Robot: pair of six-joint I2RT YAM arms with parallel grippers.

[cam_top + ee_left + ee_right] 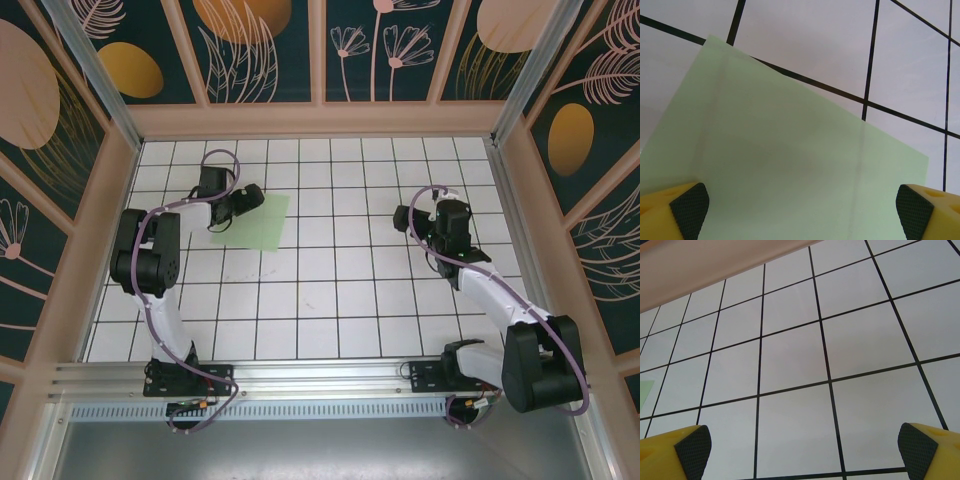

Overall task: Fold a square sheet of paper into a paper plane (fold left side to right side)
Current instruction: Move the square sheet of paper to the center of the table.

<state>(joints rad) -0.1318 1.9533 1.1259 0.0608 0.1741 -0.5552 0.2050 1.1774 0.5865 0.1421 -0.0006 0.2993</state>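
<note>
While the square sheet of paper [258,226] lies flat, upper left on the desk [330,300], left claw [248,198] hangs over it, jaws wide, empty — right claw [404,217] likewise open and empty, but over bare table. Advise: catch the left edge squarely, align corners before creasing.

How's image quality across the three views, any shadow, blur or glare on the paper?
Top view: even light, sharp, no glare on the paper. Left wrist view: a soft grey shadow across the paper's middle, its edges crisp, faint table grid lines showing through. Right wrist view: the tiled table evenly lit, grid lines sharp, no glare.
</note>
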